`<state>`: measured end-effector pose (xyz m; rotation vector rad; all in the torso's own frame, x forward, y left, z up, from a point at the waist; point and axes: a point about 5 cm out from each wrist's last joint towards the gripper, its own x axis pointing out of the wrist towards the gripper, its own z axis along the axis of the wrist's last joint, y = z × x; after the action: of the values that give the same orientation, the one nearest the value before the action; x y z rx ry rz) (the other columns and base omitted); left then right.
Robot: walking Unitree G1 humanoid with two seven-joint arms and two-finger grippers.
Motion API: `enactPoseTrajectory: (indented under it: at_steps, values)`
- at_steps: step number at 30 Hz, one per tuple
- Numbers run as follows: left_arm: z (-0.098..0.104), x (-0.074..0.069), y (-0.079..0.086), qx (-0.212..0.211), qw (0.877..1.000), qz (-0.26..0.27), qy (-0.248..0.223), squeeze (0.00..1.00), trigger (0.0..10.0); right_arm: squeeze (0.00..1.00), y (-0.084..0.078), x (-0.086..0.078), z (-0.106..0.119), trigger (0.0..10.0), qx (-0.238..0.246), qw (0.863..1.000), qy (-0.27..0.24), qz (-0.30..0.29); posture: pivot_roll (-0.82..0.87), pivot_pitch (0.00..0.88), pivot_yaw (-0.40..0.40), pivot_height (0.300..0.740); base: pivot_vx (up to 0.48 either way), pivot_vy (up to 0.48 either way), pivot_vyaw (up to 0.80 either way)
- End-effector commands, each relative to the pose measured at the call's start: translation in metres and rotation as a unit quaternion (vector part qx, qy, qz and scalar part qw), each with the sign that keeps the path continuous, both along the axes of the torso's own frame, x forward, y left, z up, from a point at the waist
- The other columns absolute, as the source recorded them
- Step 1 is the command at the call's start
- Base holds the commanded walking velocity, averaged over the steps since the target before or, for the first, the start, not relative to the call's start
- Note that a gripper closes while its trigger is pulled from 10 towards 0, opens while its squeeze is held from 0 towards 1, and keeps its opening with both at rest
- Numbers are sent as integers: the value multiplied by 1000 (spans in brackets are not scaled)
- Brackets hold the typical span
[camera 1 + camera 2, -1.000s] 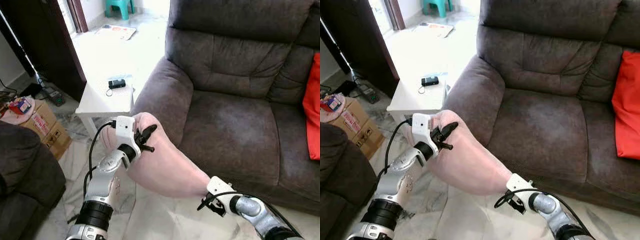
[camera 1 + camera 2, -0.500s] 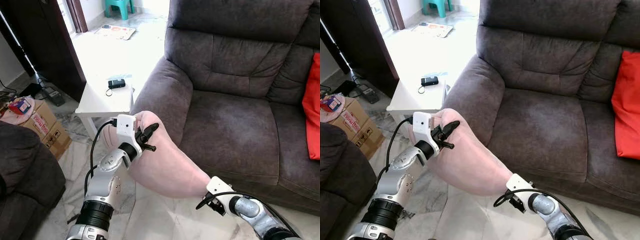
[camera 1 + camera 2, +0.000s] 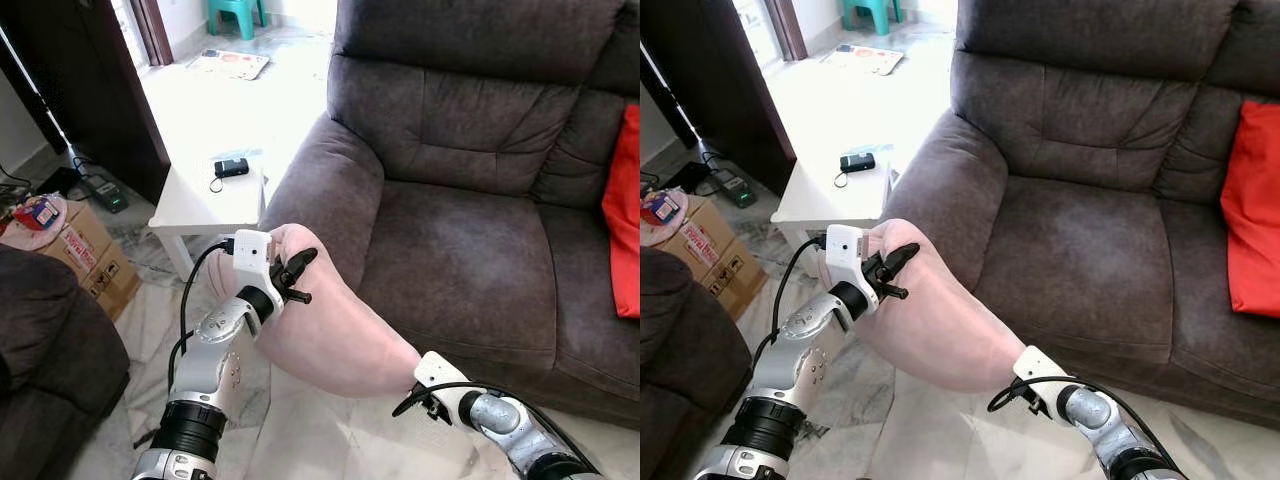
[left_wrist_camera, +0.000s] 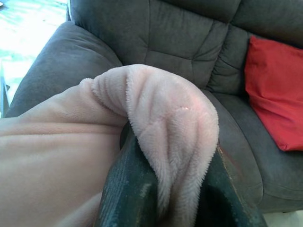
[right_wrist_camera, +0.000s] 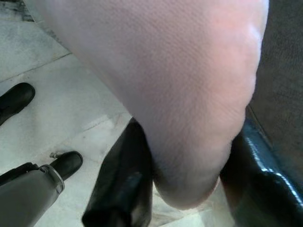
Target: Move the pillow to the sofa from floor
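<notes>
Left eye view: a pale pink pillow (image 3: 335,335) is held in the air between both grippers, just in front of the dark grey sofa (image 3: 470,220), off the marble floor (image 3: 330,440) and not yet on the seat. The left gripper (image 3: 293,272) is clamped on the pillow's upper end, at about 10 o'clock from the pillow's middle, beside the sofa's armrest. In the left wrist view, a fold of the plush fabric is pinched between the two black fingers (image 4: 128,189). The right gripper (image 3: 420,395) is closed on the pillow's lower end, at about 4 o'clock, near the base of the sofa; in the right wrist view the pillow's corner is squeezed between the fingers (image 5: 125,184). A red cushion (image 3: 1248,205) is seen on the sofa at 3 o'clock. A white side table (image 3: 205,195) stands at 10 o'clock of the armrest, with a small black device (image 3: 232,167) lying on it. A cardboard box (image 3: 85,250) is seen at 9 o'clock.
</notes>
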<state>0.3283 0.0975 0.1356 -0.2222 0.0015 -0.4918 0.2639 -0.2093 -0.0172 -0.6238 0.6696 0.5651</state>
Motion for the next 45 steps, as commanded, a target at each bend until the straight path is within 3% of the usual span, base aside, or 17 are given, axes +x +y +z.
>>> enactPoseTrajectory:
  at_steps: [1,16,26,27,28,32,35,36,37,39,40,41,42,45]
  values:
    - [24,1,-3,-16,999,-9,-51,0,10000,0,-1,1,1,0,4,1000,-3,-3,27,87,-18,740,0,0,0]
    - [17,1,2,4,999,-1,-41,0,10000,0,-2,8,9,0,14,1000,-22,-3,24,89,-18,740,0,0,0]
    - [2,0,38,58,996,62,-21,0,10000,0,7,25,33,0,100,990,-93,-25,12,81,-15,740,0,0,0]
    - [-2,-1,44,71,995,68,-15,0,10000,0,10,26,36,3216,122,987,-101,-30,11,77,-16,740,0,0,0]
    - [-4,-2,46,76,995,70,-12,0,10000,0,12,27,37,9647,131,985,-106,-30,7,74,-17,740,0,0,0]
    - [-10,-4,52,90,993,75,-2,0,10000,0,19,28,42,10000,152,980,-121,-32,10,68,-23,740,0,0,0]
    - [-19,-9,61,110,990,86,12,0,10000,0,27,32,53,10000,181,967,-171,-57,13,57,-32,740,0,0,0]
    - [-23,-12,69,125,986,111,15,0,10000,0,30,35,61,10000,208,952,-204,-94,9,54,-33,740,0,0,0]
    - [-23,-12,69,125,986,111,15,0,10000,0,30,35,61,10000,208,952,-204,-94,9,54,-33,740,0,0,0]
    - [-30,-17,82,155,975,157,11,0,10000,0,37,35,76,10000,269,918,-260,-135,6,46,-36,740,0,0,0]
    - [-30,-17,82,155,975,157,11,0,10000,0,37,35,76,10000,269,918,-260,-135,6,46,-36,740,0,0,0]
    - [-33,-20,88,157,971,182,8,0,10000,0,41,33,82,10000,302,896,-281,-163,6,42,-38,740,0,0,0]
    - [-33,-22,90,161,968,194,3,0,10000,0,44,32,84,10000,321,885,-288,-177,6,37,-39,740,0,0,0]
    - [-34,-27,91,175,962,210,-10,0,10000,0,51,27,88,10000,337,868,-305,-198,4,33,-40,740,0,0,0]
